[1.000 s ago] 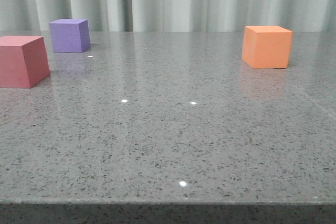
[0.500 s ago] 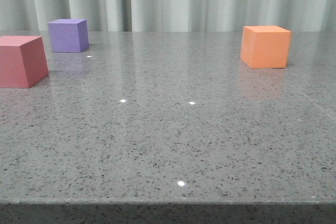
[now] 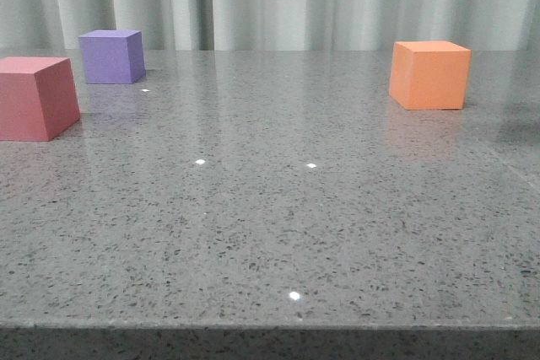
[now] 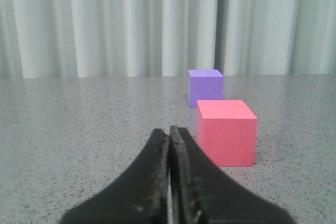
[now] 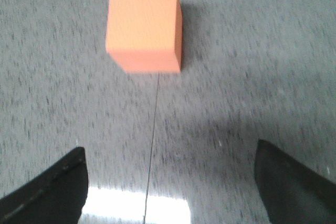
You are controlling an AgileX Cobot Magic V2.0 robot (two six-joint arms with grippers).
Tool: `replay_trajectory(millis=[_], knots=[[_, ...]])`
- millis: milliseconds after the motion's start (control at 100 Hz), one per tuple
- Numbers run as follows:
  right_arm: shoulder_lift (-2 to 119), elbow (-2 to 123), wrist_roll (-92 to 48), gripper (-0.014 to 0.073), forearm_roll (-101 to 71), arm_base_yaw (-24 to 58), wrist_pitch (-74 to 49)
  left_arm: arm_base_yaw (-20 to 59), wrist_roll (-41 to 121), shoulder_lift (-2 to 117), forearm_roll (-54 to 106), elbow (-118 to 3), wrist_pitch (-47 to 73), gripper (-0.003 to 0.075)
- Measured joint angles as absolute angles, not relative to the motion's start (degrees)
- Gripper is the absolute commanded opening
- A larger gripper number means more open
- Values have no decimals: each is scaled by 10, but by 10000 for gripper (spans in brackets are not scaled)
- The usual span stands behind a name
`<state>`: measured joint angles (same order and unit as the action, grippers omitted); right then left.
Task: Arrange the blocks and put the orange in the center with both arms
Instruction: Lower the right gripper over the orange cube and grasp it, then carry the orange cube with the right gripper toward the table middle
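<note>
Arrangement is not yet starting: orange cube [image 3: 429, 74] is sitting far right on the counter [image 3: 278, 225], pink-red cube [image 3: 37, 97] and purple cube [image 3: 111, 56] far left, centre unoccupied. Right gripper [image 5: 170, 182] is hovering with fingers spread wide, empty, the orange cube lying ahead of them. Left gripper [image 4: 169, 174] is resting fingers pressed together, empty, near the pink-red cube.

orange cube [image 3: 429, 75]: matte, smooth unmarked faces; upright on the table at the right, 1 flat face turned toward the front camera; alone, well apart from the other 2 cubes.
pink-red cube [image 3: 35, 97]: matte, plain; upright at the far left, partly cut by the front view's edge.
purple cube [image 3: 111, 56]: matte, plain; upright, behind the pink-red cube and slightly right of it, near but apart.
</note>
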<state>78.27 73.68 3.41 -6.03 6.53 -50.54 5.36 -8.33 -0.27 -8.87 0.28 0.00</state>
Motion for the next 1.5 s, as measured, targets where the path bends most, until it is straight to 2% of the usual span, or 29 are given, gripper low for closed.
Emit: replay_trajectory(millis=[460, 890, 960, 1080, 1130, 1330, 1500], knots=[[966, 900, 34, 633, -55, 95, -492, 54, -83, -3, -89, 3, 0, -20], [1069, 921, 35, 629, -46, 98, -488, 54, -83, -3, -89, 3, 0, -20], [1075, 921, 35, 573, -46, 98, -488, 54, -83, -3, -89, 3, 0, -20], [1076, 921, 35, 397, -46, 98, -488, 54, -83, -3, -89, 3, 0, -20], [1076, 922, 35, 364, -46, 98, -488, 54, -83, -3, -89, 3, 0, -20], [1069, 931, 47, 362, -46, 100, -519, 54, -83, -3, -89, 3, 0, -20], [1063, 977, 108, 362, -20, 142, -551, 54, -83, -3, -89, 3, 0, -20]])
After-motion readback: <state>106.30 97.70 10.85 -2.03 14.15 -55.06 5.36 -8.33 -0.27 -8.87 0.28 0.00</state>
